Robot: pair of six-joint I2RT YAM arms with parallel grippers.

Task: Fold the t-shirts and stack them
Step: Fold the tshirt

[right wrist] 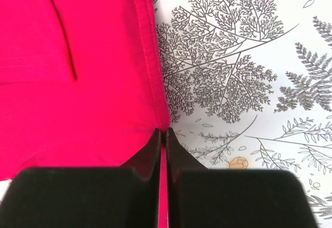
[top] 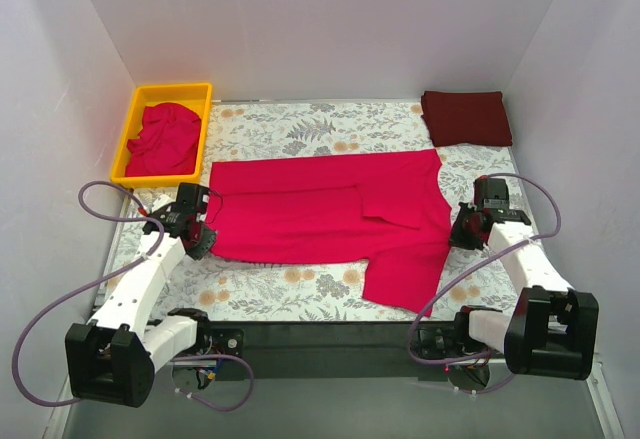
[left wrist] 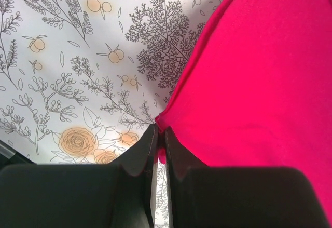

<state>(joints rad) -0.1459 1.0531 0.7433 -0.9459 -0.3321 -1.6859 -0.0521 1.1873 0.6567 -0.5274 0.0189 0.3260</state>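
Note:
A crimson-pink t-shirt (top: 320,217) lies spread across the floral table, partly folded, with one sleeve hanging toward the front right. My left gripper (top: 200,239) is shut on the shirt's left edge; the left wrist view shows the cloth (left wrist: 259,72) pinched between the fingertips (left wrist: 161,132). My right gripper (top: 462,231) is shut on the shirt's right edge, and the hem (right wrist: 78,82) runs into the closed tips (right wrist: 162,132). A folded dark maroon t-shirt (top: 466,117) lies at the back right. Another crimson-pink t-shirt (top: 164,137) is bunched in the yellow tray (top: 127,135).
The floral tablecloth (top: 290,284) covers the table. White walls enclose it on the left, back and right. The yellow tray stands at the back left corner. Purple cables loop beside both arm bases.

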